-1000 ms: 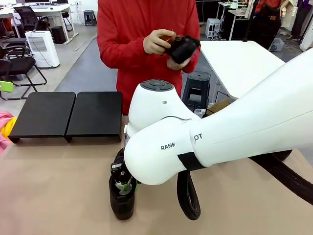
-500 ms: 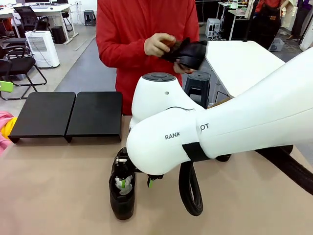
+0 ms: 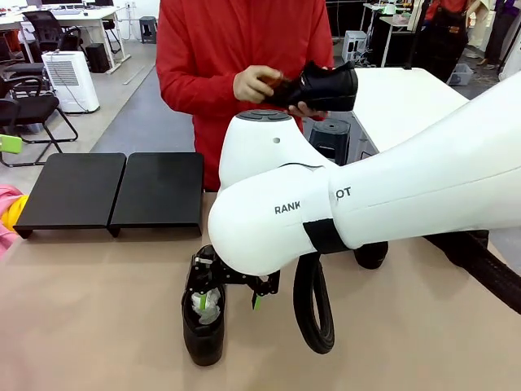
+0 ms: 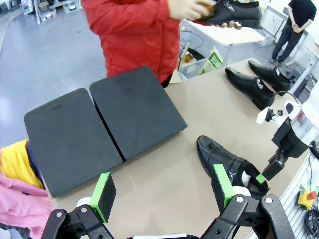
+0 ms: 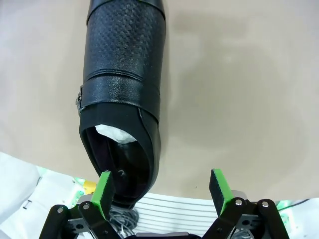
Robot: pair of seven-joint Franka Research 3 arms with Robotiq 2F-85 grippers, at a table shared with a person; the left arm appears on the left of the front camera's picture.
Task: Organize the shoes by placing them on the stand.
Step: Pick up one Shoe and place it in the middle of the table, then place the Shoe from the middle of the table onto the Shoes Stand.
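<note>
One glossy black shoe point(image 3: 203, 330) point(image 5: 122, 89) point(image 4: 224, 162) stands on the brown table in front of the stand point(image 3: 114, 191) point(image 4: 107, 124), a low black rack with a bare top. My right gripper point(image 3: 228, 300) point(image 5: 161, 191) hangs open just above the shoe's heel. One green pad point(image 5: 103, 191) is at the heel opening, the other over bare table. My left gripper point(image 4: 163, 191) is open and empty, high above the table. The person in red holds another shoe point(image 3: 321, 85) point(image 4: 234, 12) at chest height. Two more shoes point(image 4: 254, 84) lie at the table's far right.
My right arm's white body point(image 3: 366, 212) crosses the middle of the front view and hides part of a shoe point(image 3: 372, 254) behind it. The person's other hand holds a small brown brush point(image 3: 281, 81). Pink and yellow cloth point(image 4: 15, 189) lies left of the stand.
My right gripper has opened and let go of the shoe, rising a little off its heel. The person has turned the held shoe to point left.
</note>
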